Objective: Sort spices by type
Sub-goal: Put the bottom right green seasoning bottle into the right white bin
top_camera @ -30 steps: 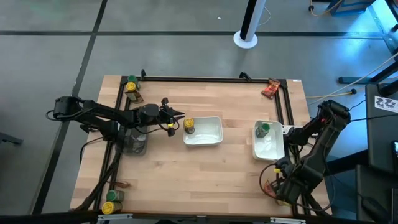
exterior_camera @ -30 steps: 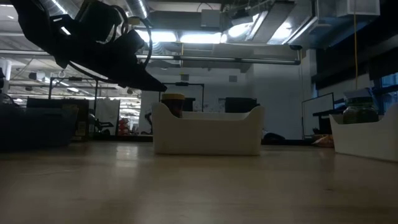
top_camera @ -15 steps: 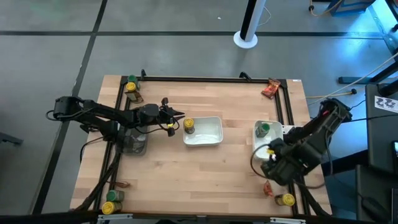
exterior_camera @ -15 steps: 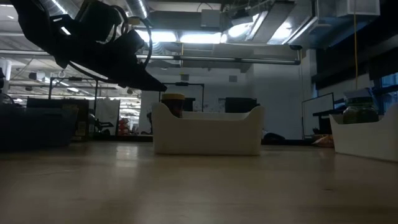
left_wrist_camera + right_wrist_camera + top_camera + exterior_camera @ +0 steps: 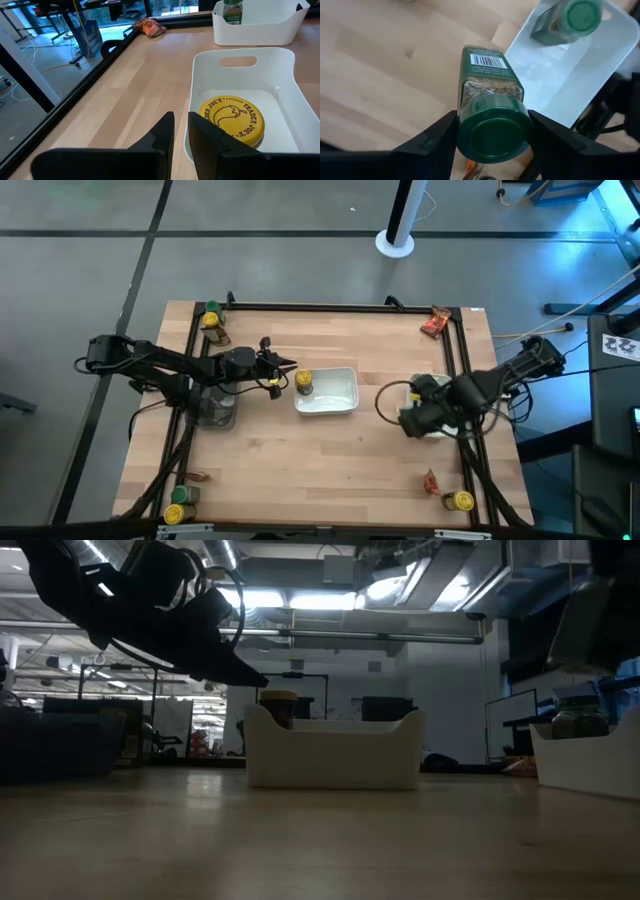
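Observation:
My right gripper [image 5: 415, 417] hangs above the left rim of the right white tray [image 5: 555, 85], shut on a green-lidded spice jar [image 5: 490, 95]. Another green-lidded jar [image 5: 570, 20] stands in that tray. My left gripper [image 5: 180, 135] waits shut and level at the far left corner of the middle white tray [image 5: 340, 392]. In that tray stands a yellow-lidded jar [image 5: 231, 120]. In the high view the right gripper hides the held jar. My right gripper pinches the green lid [image 5: 466, 125] of the jar between its two fingers, one on each side of the lid. The fingers come from above, pointing down. The jar hangs below them, lid up and barcoded bottom [image 5: 485, 61] tilted away, clear of table and tray.
A yellow-lidded jar [image 5: 211, 318] stands at the far left corner and a red-orange packet [image 5: 435, 323] lies at the far right. A yellow-lidded jar [image 5: 461, 501] and a packet [image 5: 430, 480] sit near right, jars [image 5: 178, 502] near left. A clear bin [image 5: 215, 408] stands under the left arm.
My right gripper has risen from the table's near right corner and swung toward the far edge and the left, ending over the right tray's left rim. The yellow-lidded jar and packet at that corner have come into sight.

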You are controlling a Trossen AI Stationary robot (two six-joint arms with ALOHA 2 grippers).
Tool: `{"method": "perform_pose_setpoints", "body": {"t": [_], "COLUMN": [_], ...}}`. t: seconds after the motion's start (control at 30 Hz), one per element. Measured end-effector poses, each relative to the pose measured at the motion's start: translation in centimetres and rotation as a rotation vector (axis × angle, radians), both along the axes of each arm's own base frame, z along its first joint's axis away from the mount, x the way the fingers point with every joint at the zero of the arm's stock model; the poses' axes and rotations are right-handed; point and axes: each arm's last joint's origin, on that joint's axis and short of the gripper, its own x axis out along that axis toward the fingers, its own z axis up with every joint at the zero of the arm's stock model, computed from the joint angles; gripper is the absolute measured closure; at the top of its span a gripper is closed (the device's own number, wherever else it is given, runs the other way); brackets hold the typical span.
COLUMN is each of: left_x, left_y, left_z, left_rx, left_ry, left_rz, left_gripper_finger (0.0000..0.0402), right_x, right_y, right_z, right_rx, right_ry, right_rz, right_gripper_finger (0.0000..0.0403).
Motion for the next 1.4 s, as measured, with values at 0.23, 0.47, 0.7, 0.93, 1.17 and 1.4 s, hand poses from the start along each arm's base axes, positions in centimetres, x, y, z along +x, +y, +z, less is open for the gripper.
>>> {"method": "perform_pose_setpoints", "body": {"t": [0.23, 0.47, 0.7, 0.93, 1.17, 1.4], "left_x": [0.0, 0.0, 0.0, 0.0, 0.0, 0.0], "left_y": [0.0, 0.0, 0.0, 0.0, 0.0, 0.0], "left_z": [0.0, 0.0, 0.0, 0.0, 0.0, 0.0], "left_rx": [0.0, -0.001, -0.001, -0.003, -0.003, -0.004], "left_ry": [0.001, 0.003, 0.003, 0.003, 0.002, 0.002], "left_rz": [-0.001, 0.0, 0.0, 0.0, 0.0, 0.0], "left_gripper_finger": [0.0357, 0.0357, 0.0357, 0.0357, 0.0357, 0.0357], "right_x": [0.7, -0.7, -2.3, -2.5, -2.3, -2.4], "right_y": [-2.3, -4.3, -4.7, -4.8, -4.8, -4.8], "right_z": [-1.8, -2.8, -3.8, -4.8, -6.2, -7.9], "right_rx": [-0.003, 0.026, 0.05, 0.028, 0.029, 0.028], "right_ry": [0.094, 0.134, 0.162, 0.192, 0.188, 0.203], "right_rz": [0.044, -0.004, -0.05, -0.081, -0.094, -0.094], "right_gripper_finger": [0.0189, 0.0189, 0.0189, 0.0189, 0.0189, 0.0189]}}
